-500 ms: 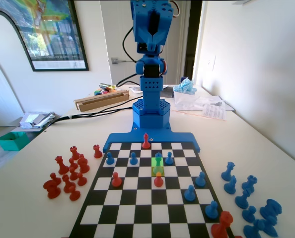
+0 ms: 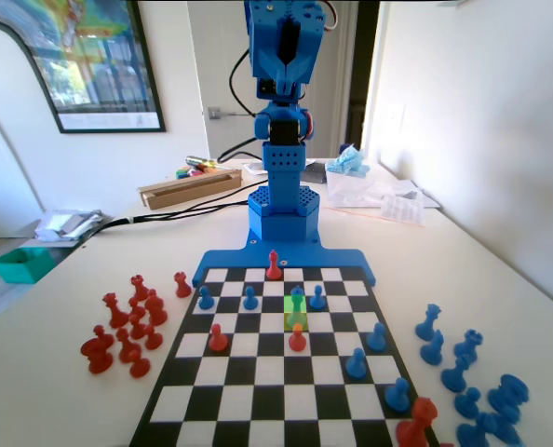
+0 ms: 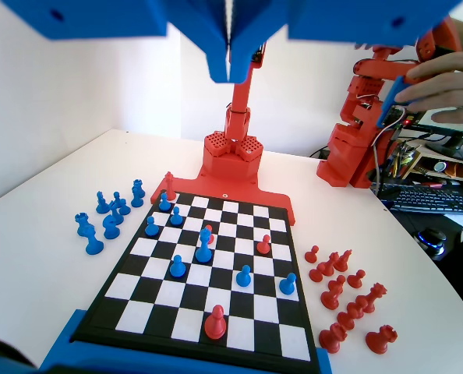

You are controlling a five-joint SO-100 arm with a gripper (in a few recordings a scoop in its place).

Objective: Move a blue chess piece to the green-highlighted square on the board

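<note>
The slim blue chess piece [image 2: 297,299] stands upright on the green-highlighted square [image 2: 289,307], in the board's [image 2: 269,372] third row from the blue arm. A yellow square [image 2: 289,323] adjoins it on the near side, and a red pawn [image 2: 297,337] stands just in front of that. In the wrist view the same blue chess piece [image 3: 204,248] stands mid-board [image 3: 169,292] with a red piece [image 3: 210,232] right behind it. My gripper [image 3: 230,74] hangs high above the board, shut, with nothing between its jaws.
Blue pawns [image 2: 356,363] and red pieces [image 2: 218,337] are scattered over the board. Captured red pieces [image 2: 128,326] cluster left of the board in the fixed view, and blue ones [image 2: 472,372] to its right. A cardboard box [image 2: 188,186] and papers lie behind the arm's base.
The raised arm has shifted only very slightly. No piece on the board has moved.
</note>
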